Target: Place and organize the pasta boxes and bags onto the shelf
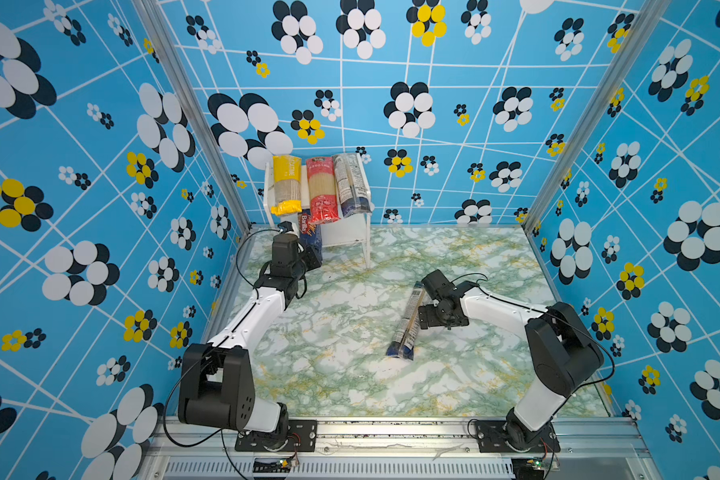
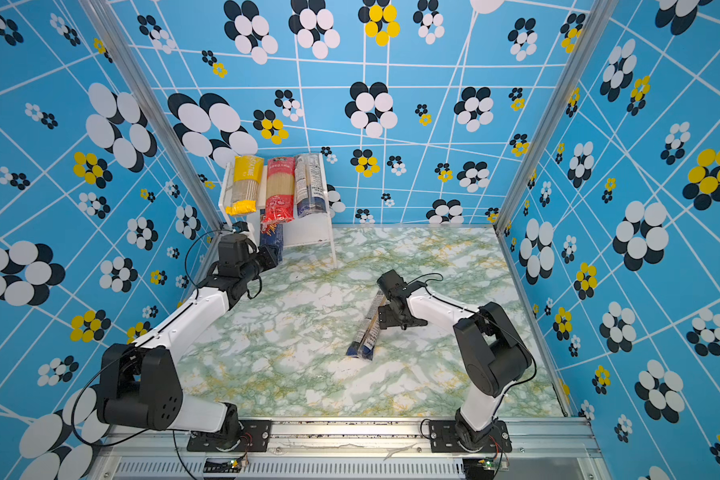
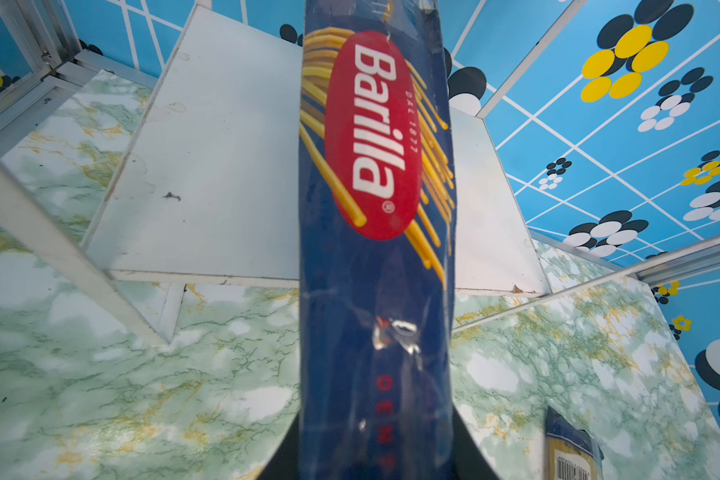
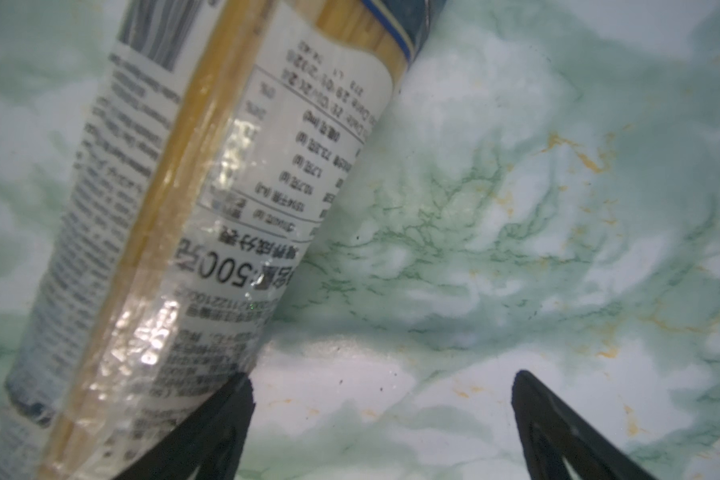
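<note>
Left end effector [image 1: 311,257] clamped on dark blue Barilla spaghetti pack [image 3: 375,208], nose over lower board of white two-tier shelf [image 1: 347,235] | right end effector [image 4: 381,380] wide, beside clear text-printed spaghetti bag [image 4: 208,187] on green-marbled desk [image 1: 350,374] | advice: slide pack in level, release once fully supported.

Shelf [image 2: 308,232] top tier: yellow bag [image 2: 246,185], red bag [image 2: 279,189] and clear bag [image 2: 308,187], side by side. Left jaws grip the Barilla box [image 2: 272,241] near the lower tier's middle. Right jaws, spread, sit just beside a second clear bag [image 2: 364,336] lying on the tabletop [image 2: 292,365]
</note>
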Controlling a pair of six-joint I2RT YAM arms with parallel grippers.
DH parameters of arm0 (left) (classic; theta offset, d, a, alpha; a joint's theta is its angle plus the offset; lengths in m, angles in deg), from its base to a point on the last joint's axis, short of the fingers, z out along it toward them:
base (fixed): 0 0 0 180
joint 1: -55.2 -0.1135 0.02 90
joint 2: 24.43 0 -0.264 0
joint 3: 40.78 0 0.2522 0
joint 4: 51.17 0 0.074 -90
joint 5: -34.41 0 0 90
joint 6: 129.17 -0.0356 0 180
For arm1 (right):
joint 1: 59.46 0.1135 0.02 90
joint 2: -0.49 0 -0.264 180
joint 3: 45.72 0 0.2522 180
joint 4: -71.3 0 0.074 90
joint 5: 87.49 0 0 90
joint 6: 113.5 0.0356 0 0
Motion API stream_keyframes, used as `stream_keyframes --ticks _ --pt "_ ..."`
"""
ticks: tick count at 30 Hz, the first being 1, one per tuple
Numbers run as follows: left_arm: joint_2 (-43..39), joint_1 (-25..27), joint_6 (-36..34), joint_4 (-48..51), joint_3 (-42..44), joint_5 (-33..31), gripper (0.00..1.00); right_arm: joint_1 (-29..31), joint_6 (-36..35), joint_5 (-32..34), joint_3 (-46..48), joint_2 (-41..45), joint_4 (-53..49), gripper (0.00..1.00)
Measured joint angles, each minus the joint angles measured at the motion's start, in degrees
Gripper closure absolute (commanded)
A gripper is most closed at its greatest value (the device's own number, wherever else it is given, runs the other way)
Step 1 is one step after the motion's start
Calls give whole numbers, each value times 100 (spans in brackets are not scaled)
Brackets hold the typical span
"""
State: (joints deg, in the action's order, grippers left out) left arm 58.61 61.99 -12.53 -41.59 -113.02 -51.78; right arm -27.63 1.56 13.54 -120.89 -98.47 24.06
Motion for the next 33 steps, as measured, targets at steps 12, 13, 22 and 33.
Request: stream_keyframes --ticks 12,13,22,33 --pt "0 4 -33 2 -2 -181 96 0 0 0 101 0 101 1" --pt "0 4 -35 2 0 -190 96 0 0 0 101 0 101 1" --pt "0 4 -37 2 -11 -238 92 0 0 0 105 0 114 1" --pt "131 4 -35 2 -11 -247 80 -2 0 0 140 0 118 1"
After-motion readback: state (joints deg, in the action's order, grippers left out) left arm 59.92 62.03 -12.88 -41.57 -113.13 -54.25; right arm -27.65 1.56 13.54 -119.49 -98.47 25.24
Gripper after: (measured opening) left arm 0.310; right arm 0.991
